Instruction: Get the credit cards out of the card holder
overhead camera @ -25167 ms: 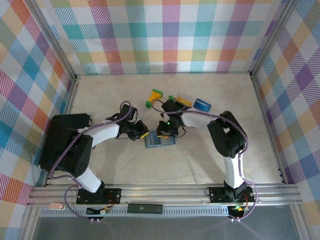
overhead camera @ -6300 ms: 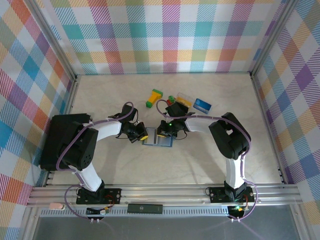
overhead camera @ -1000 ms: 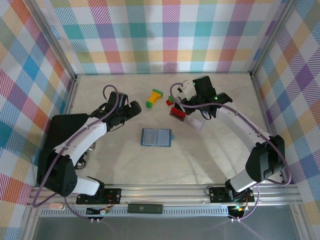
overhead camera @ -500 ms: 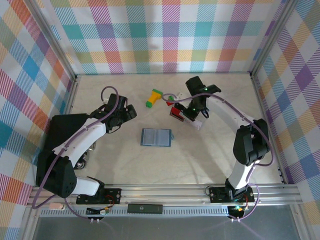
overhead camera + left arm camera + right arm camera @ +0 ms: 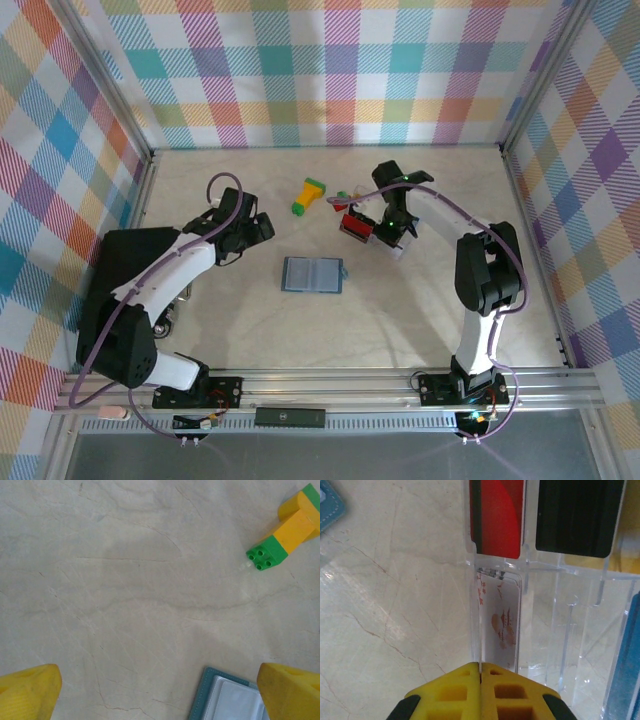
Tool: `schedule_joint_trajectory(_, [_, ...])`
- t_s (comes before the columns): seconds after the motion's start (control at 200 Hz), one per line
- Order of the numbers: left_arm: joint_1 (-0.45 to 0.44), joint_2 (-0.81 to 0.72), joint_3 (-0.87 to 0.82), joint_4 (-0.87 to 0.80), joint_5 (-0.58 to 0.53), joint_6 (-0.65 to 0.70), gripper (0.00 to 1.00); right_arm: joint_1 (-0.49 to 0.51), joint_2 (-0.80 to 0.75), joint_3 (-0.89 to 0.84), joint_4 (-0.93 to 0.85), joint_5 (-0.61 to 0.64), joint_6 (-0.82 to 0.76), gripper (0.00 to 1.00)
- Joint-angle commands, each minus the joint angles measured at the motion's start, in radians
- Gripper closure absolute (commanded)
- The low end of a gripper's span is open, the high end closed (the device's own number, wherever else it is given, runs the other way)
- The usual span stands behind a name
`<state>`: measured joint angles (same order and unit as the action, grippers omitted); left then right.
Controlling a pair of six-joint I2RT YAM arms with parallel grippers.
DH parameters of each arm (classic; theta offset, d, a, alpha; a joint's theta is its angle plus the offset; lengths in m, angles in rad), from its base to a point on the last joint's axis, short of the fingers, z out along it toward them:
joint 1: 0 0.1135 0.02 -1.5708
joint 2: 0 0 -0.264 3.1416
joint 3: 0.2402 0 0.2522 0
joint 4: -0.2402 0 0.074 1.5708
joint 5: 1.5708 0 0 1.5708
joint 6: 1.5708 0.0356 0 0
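Note:
The slate-blue card holder [image 5: 312, 274] lies open and flat mid-table; its corner shows in the left wrist view [image 5: 227, 697] and in the right wrist view [image 5: 330, 505]. My left gripper [image 5: 256, 228] [image 5: 160, 695] hovers open to the holder's left, with nothing between its fingers. My right gripper [image 5: 386, 231] [image 5: 480, 674] is shut over a clear stand [image 5: 560, 630]. A pale card [image 5: 500, 620] with red marks stands in a slot, and its thin edge runs into the seam between my fingers. Beyond it stand a red card [image 5: 497, 515] [image 5: 352, 225] and a black-and-yellow card [image 5: 580, 515]. A blue card [image 5: 625, 670] sits to the right.
A yellow-and-green block [image 5: 309, 194] [image 5: 285, 530] lies behind the holder. Tiny red and green cubes [image 5: 343, 198] rest just left of the stand. Plaid walls close off the table on three sides.
My right arm has folded in closer, and its gripper has moved up and over the stand. The left gripper has opened fully and moved up and away. The card holder has shifted slightly left.

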<state>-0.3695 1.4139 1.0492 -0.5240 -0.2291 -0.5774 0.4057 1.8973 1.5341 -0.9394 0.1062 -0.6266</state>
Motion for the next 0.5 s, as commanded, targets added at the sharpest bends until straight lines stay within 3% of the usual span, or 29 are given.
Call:
schedule_joint_trajectory(0.0, [0.012, 0.007, 0.013, -0.003, -0.001, 0.013, 0.0, -0.013, 0.012, 0.032, -0.014, 0.012, -0.031, 1.0])
schedule_joint_trajectory(0.495, [0.012, 0.023, 0.01, 0.007, 0.031, -0.01, 0.0, -0.027, 0.05, 0.051, -0.004, 0.006, -0.082, 1.0])
